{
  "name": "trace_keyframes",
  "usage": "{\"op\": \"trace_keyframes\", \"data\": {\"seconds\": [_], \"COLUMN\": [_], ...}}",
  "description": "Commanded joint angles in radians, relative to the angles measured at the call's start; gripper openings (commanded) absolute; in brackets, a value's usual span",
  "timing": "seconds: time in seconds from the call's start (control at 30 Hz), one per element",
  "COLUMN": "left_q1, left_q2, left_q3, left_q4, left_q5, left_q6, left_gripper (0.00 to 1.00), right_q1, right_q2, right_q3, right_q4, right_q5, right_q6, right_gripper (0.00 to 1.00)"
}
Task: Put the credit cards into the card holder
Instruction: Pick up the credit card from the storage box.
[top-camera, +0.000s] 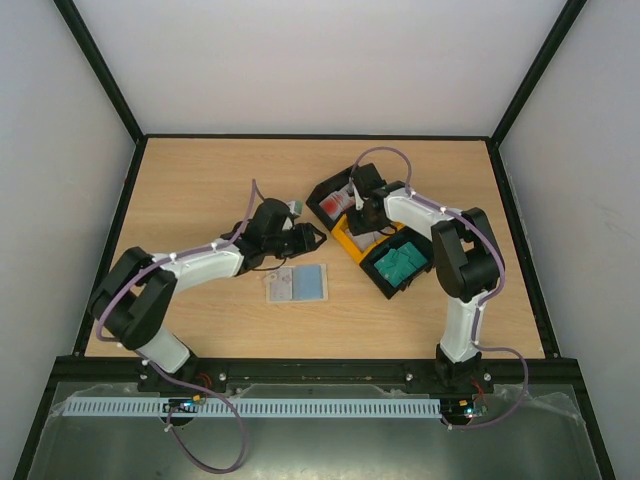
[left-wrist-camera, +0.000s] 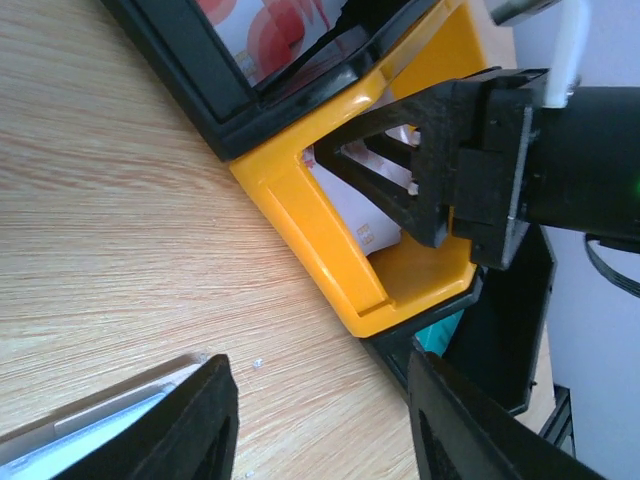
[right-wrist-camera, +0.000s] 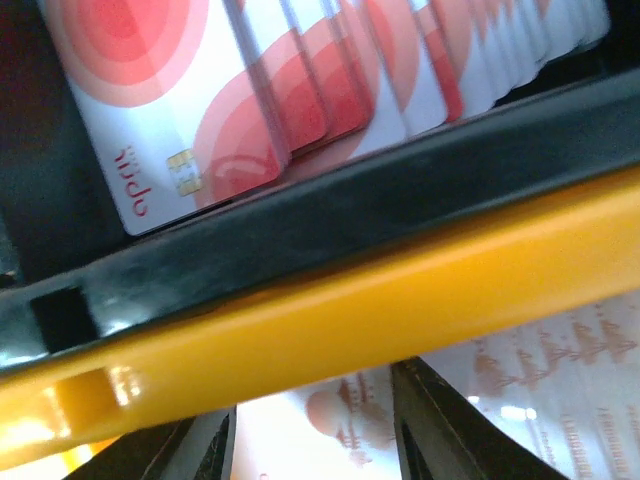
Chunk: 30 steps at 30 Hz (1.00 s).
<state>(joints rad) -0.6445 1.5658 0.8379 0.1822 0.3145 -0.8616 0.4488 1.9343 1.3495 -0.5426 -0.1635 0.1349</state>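
Your three bins sit in a touching diagonal row on the right half of the tabletop (top-camera: 200, 180), running from far-left to near-right. The far black bin (top-camera: 318, 192) holds the white credit cards with red print (right-wrist-camera: 200, 120), lying face up in an overlapping fan, the front one showing a small chip. Next comes the orange bin (left-wrist-camera: 300, 210), with pale credit cards (right-wrist-camera: 540, 370) bearing faint red marks lying in its bottom. The near black bin (top-camera: 378, 278) holds a heap of teal credit cards (top-camera: 400, 262).

Your right gripper (right-wrist-camera: 315, 440) is dipped into the orange bin, just on the near side of the wall it shares with the far black bin. Its jaws stand apart and clamp nothing. The pale cards show in the gap below them, but you cannot tell from these views whether the fingertips touch the cards.

Your left gripper (left-wrist-camera: 320, 420) hangs over bare wood just left of the bins, pointing toward the orange bin. Its jaws are spread wide with nothing between them.

The card holder (top-camera: 297, 284) lies opened flat on the tabletop, near of the left gripper and left of the near black bin, apart from all three bins. Its pale inner pockets face up, the right half looking bluish. Whether a card sits in a pocket is too small to tell. In the left wrist view only its edge shows, beside the left finger.
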Motion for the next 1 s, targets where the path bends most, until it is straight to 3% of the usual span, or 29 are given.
{"op": "trace_keyframes", "data": {"seconds": [0.0, 0.17, 0.5, 0.77, 0.97], "left_q1": [-0.001, 0.01, 0.009, -0.007, -0.014], "left_q2": [0.068, 0.159, 0.285, 0.36, 0.402], "left_q3": [0.046, 0.074, 0.123, 0.17, 0.206], "left_q4": [0.03, 0.049, 0.1, 0.134, 0.127], "left_q5": [0.036, 0.102, 0.162, 0.167, 0.151], "left_q6": [-0.042, -0.115, -0.191, -0.248, -0.267], "left_gripper": [0.46, 0.44, 0.37, 0.33, 0.3], "right_q1": [-0.007, -0.009, -0.021, -0.023, -0.022], "right_q2": [0.014, 0.027, 0.03, 0.043, 0.05], "right_q3": [-0.023, -0.02, -0.034, -0.028, -0.052], "right_q4": [-0.028, -0.077, -0.101, -0.153, -0.152], "right_q5": [-0.086, -0.121, -0.044, -0.114, -0.252], "right_q6": [-0.004, -0.018, -0.051, -0.053, -0.002], "right_gripper": [0.41, 0.51, 0.56, 0.51, 0.37]}}
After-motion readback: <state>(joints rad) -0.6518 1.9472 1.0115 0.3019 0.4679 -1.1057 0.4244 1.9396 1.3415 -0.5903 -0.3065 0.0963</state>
